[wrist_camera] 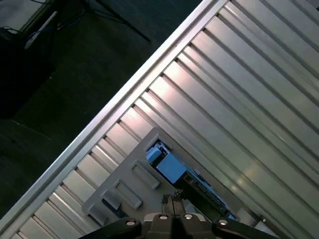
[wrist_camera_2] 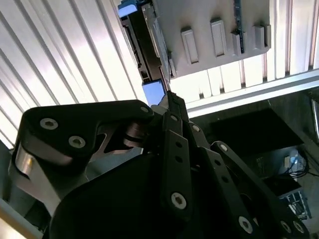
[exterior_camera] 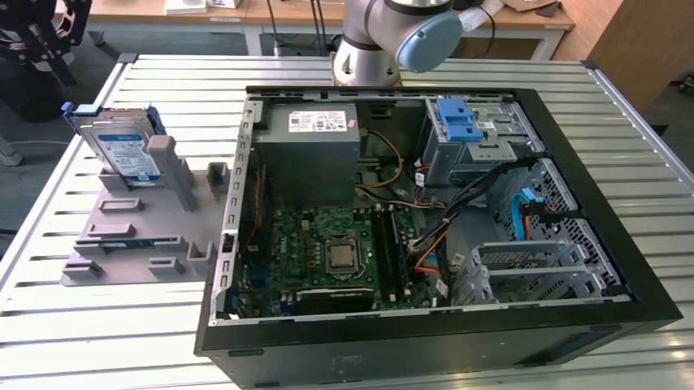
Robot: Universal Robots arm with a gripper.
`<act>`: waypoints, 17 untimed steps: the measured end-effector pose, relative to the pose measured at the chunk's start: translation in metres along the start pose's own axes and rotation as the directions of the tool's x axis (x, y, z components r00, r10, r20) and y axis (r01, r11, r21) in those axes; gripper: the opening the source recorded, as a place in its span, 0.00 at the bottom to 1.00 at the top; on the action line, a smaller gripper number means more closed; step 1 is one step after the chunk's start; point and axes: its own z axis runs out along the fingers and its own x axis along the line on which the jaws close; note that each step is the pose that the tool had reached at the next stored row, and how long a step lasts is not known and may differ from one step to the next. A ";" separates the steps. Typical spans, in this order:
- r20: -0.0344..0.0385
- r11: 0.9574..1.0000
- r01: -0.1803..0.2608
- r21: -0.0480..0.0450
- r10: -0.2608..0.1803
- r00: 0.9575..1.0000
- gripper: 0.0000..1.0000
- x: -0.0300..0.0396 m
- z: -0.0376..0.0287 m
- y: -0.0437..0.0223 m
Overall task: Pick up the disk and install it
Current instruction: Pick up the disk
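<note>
The table (exterior_camera: pixel 97 341) is made of ribbed bare metal with a bright satin sheen. The holder (exterior_camera: pixel 119 244) is moulded in matt grey plastic. The disk (exterior_camera: pixel 122 154) is labelled over silver metal and framed in blue plastic. The case (exterior_camera: pixel 434 353) is finished in matt black, as is the gripper (wrist_camera_2: pixel 168 99), which is fitted with bright metal screws.

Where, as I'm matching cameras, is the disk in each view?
Exterior view: the disk stands upright in the grey holder, on the exterior view's left.
Second wrist view: its blue-framed end sits beside the gripper, the holder beyond.
First wrist view: the same blue end lies just past the gripper, in the holder.
Shared landmark: the grey holder.
</note>
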 end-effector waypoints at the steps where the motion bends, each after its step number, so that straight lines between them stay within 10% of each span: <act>1: 0.000 1.000 0.017 0.000 -0.017 1.000 0.11 0.0000 0.0001 0.0000; 17: -0.005 0.987 0.158 -0.001 -0.158 0.987 0.11 0.0000 0.0006 0.0000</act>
